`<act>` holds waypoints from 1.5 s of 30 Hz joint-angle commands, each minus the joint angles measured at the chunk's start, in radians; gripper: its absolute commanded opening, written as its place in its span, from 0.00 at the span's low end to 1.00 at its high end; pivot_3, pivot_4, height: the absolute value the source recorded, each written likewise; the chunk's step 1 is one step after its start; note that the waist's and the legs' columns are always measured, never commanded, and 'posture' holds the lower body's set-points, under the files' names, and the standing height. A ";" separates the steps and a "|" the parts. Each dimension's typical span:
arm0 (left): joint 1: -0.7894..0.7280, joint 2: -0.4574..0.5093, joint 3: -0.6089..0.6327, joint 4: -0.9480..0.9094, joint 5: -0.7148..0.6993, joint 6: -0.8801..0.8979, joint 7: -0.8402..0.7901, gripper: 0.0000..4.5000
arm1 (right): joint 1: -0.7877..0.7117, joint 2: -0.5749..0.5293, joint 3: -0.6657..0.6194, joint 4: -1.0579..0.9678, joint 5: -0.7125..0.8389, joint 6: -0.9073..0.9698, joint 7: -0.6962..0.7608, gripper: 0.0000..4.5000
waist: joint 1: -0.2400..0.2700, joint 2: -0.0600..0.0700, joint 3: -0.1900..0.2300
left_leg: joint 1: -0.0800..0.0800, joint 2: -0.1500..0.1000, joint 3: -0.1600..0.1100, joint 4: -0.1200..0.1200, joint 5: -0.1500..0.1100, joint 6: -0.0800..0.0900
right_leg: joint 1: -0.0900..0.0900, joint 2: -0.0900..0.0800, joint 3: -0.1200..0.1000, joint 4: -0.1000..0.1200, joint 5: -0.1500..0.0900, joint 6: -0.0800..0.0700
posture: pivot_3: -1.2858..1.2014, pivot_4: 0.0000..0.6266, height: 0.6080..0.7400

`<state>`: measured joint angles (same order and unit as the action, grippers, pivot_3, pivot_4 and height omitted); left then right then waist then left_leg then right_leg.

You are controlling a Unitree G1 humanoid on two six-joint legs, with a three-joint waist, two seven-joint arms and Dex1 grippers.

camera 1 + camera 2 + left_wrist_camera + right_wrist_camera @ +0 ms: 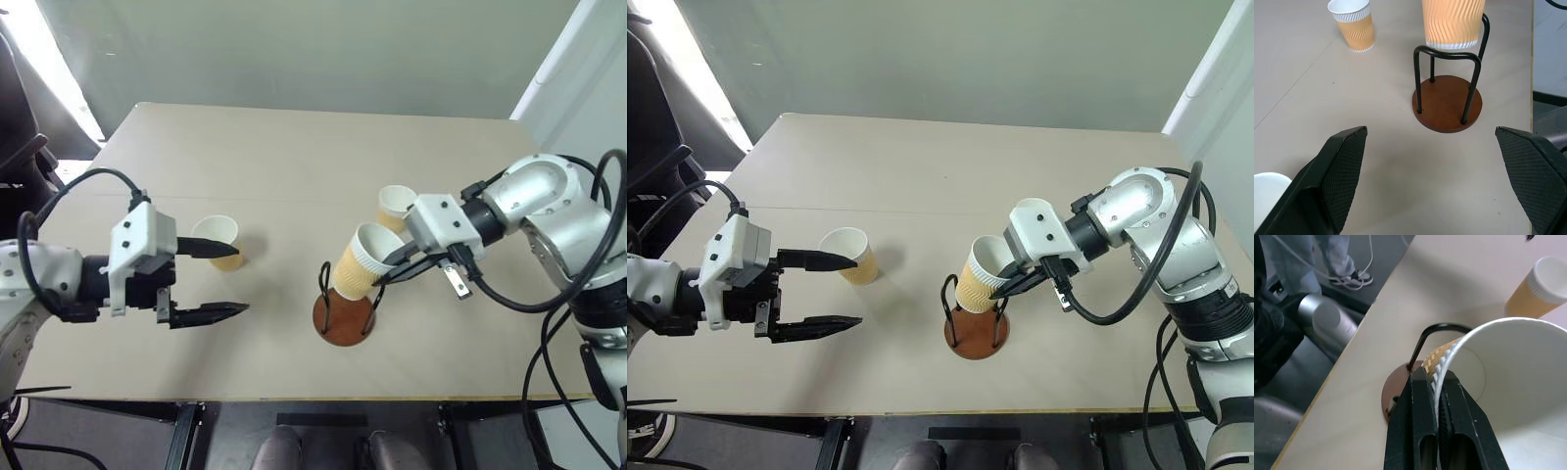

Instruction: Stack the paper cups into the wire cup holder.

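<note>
Right pincer (392,266) pinches the rim of a tilted paper cup (359,260) whose bottom sits just above the wire holder (345,305), so it must straighten and go down, while the left pincer (208,280) waits wide open, empty.

A light beige table (294,166) fills the middle of the scene. Behind its far edge stands a plain grey-green wall (323,49). At the far left, strong daylight (54,69) comes in. At the right there is a white panel (573,69). Under the near edge the floor (892,446) is dark.
</note>
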<state>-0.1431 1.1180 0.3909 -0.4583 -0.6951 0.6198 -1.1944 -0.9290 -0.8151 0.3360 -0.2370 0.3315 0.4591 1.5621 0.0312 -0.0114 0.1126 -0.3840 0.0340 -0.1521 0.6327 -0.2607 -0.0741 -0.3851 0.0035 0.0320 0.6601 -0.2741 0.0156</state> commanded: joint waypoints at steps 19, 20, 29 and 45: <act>-0.222 -0.147 -0.230 0.031 0.159 0.023 0.307 1.00 | -0.430 0.248 0.060 1.262 -0.516 -0.617 -0.326 0.84 | 0.013 0.000 0.000 | -0.009 0.001 -0.001 -0.003 0.000 -0.004 | -0.012 -0.002 -0.001 0.003 -0.001 -0.005 | 0.52 0.24 1.00; -0.220 -0.151 -0.228 0.025 0.154 0.032 0.309 1.00 | -0.437 0.255 0.059 1.284 -0.525 -0.629 -0.325 0.84 | 0.014 0.000 0.000 | -0.013 0.001 0.001 -0.003 0.001 -0.005 | -0.015 -0.002 -0.002 0.003 -0.001 -0.005 | 0.52 0.24 1.00; -0.211 -0.158 -0.229 0.018 0.154 0.021 0.301 1.00 | -0.447 0.310 0.074 1.415 -0.621 -0.678 -0.380 0.71 | 0.020 0.000 0.000 | -0.019 0.001 0.005 -0.003 0.002 -0.006 | -0.020 -0.003 -0.002 0.003 0.000 -0.005 | 0.52 0.24 1.00; -0.229 -0.158 -0.144 0.004 0.035 0.035 0.234 1.00 | -0.463 0.281 -0.006 1.394 -0.602 -0.711 -0.270 0.00 | 0.021 0.000 0.000 | -0.016 0.002 0.007 -0.002 0.003 -0.008 | -0.018 -0.003 -0.003 0.005 0.001 -0.005 | 0.52 0.24 1.00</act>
<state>-0.3522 0.9448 0.1919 -0.4321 -0.6192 0.6572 -0.9389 -1.3507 -0.5065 0.3756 1.2045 -0.3176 -0.2517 1.2417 0.0523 -0.0110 0.1126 -0.4000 0.0359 -0.1450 0.6306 -0.2580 -0.0817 -0.4033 0.0009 0.0293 0.6652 -0.2734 0.0107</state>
